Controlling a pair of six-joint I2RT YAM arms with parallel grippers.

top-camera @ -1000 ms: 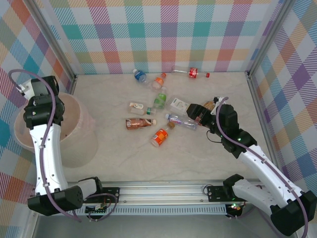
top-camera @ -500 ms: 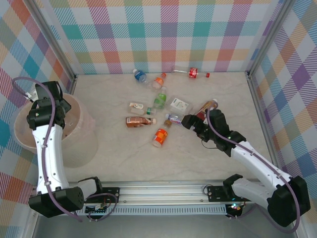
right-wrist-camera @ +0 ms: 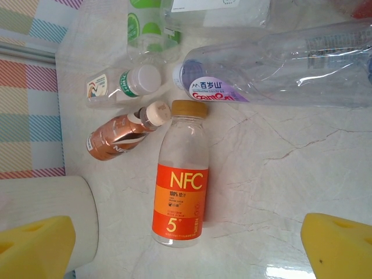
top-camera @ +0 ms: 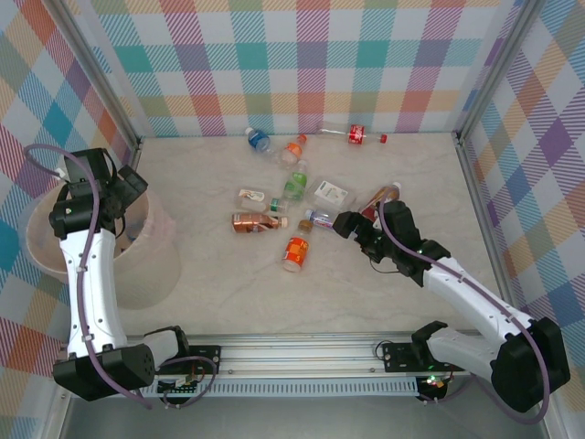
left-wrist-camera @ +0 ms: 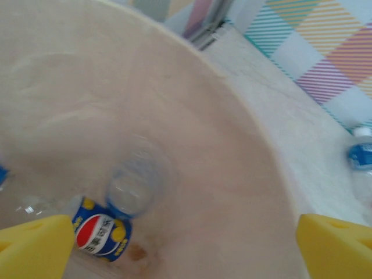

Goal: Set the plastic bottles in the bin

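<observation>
The left hand (left-wrist-camera: pixel 186 250) hangs released and empty over the large round pinkish-beige plastic bin (left-wrist-camera: pixel 174 87) at the left edge of the pale marbled bench (top-camera: pixel 228 293). Inside the bin are a blurred clear plastic bottle (left-wrist-camera: pixel 136 186) and a blue Pepsi-labelled bottle (left-wrist-camera: pixel 102 235). The right hand (right-wrist-camera: pixel 187 251), fingers spread wide and grasping nothing, sits mid-bench facing an orange-labelled NFC bottle (right-wrist-camera: pixel 179 197) lying flat, with a copper-coloured bottle (right-wrist-camera: pixel 116 139) just beside its cap.

Our left tool (left-wrist-camera: pixel 186 249) hangs with jaws spread wide; our right tool (right-wrist-camera: pixel 187 247), equally wide, points down from an outstretched arm.
</observation>
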